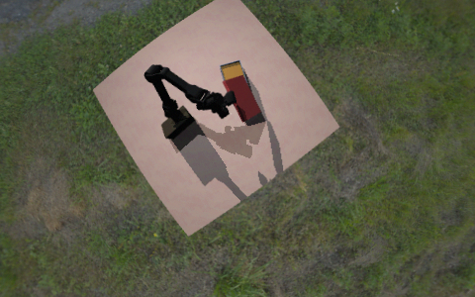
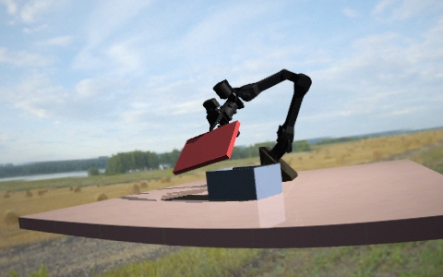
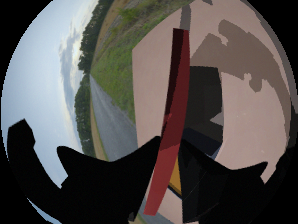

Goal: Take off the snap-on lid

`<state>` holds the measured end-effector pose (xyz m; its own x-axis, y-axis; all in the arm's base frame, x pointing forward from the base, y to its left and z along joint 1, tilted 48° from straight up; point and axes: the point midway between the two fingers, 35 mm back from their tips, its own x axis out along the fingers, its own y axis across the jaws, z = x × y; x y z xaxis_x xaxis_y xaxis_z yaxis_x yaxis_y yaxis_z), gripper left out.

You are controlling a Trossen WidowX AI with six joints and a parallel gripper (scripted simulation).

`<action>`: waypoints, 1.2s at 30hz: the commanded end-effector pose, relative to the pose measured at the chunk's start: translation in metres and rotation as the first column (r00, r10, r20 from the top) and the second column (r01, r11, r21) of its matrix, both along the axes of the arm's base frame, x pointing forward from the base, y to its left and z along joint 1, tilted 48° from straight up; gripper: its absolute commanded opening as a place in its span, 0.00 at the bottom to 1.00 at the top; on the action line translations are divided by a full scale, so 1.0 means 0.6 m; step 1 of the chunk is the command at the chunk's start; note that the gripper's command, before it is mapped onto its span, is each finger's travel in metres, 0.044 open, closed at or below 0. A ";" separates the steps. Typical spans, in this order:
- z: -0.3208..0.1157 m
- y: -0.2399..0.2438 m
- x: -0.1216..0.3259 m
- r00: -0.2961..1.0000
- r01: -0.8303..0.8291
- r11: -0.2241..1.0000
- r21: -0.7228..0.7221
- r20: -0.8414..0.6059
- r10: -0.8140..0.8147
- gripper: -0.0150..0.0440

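The red lid (image 1: 243, 98) (image 2: 206, 150) (image 3: 176, 117) is off the storage box and held in the air, clearly tilted, with its left end lower in the exterior view. The black gripper (image 2: 219, 127) (image 3: 170, 143) is shut on the lid near its upper long edge. The blue-grey box (image 1: 233, 72) (image 2: 233, 186) stands upright on the table, open at the top, with an orange-yellow inside. In the top view the lid hides most of the box. In the wrist view the lid and a finger hide much of it.
The pinkish table (image 1: 208, 59) (image 2: 351, 198) ends in straight edges with grass beyond. The arm's base (image 1: 178, 124) (image 2: 286, 170) stands on it near the box. Dark shadows of the arm and lid fall across the table.
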<state>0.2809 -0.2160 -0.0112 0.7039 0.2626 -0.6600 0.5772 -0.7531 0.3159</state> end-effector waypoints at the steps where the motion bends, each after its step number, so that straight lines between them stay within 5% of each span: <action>1: -0.004 -0.018 -0.005 1.000 0.004 1.000 -0.012 0.013 -0.004 0.25; 36: -0.080 -0.088 -0.060 1.000 0.004 1.000 -0.017 0.012 -0.004 0.25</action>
